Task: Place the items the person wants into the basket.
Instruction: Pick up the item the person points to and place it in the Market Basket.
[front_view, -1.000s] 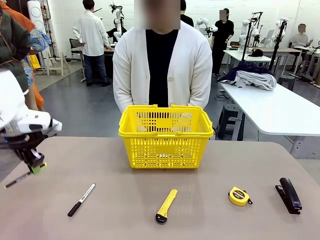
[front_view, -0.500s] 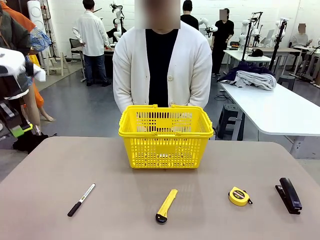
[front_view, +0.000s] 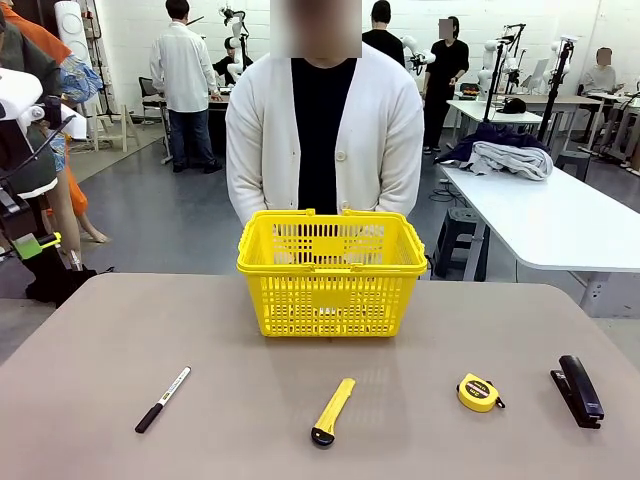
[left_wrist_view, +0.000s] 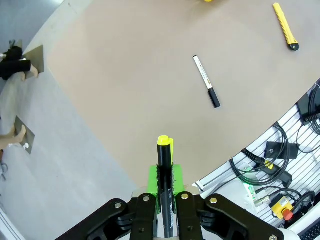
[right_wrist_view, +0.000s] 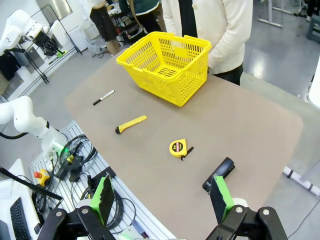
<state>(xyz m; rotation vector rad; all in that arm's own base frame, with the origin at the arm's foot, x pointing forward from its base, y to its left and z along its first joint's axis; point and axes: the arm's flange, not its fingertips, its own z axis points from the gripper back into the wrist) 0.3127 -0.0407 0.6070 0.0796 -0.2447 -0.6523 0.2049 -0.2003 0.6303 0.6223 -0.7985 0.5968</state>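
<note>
My left gripper (left_wrist_view: 165, 176) is shut on the slim black pen (left_wrist_view: 164, 150), whose yellow tip sticks out past the green pads. In the front view the left gripper (front_view: 33, 245) hangs raised beyond the table's far left edge. The yellow basket (front_view: 332, 262) stands at the far middle, in front of the person (front_view: 325, 130) in a white cardigan. The tape measure (front_view: 479, 392) and the black stapler (front_view: 578, 390) lie at the front right. My right gripper (right_wrist_view: 162, 197) is open, high above the table's near right side, short of the stapler (right_wrist_view: 219, 175) and tape measure (right_wrist_view: 178, 148).
A black-and-white marker (front_view: 163, 399) lies at the front left and a yellow utility knife (front_view: 332, 410) at the front middle. Both lie to the right of the left gripper: marker (left_wrist_view: 206, 81), knife (left_wrist_view: 285, 26). Cables and an emergency stop box lie off the table's near edge.
My left arm has lifted the pen off the table's left edge and swung up and back to the left. The right arm and the other things have not moved.
</note>
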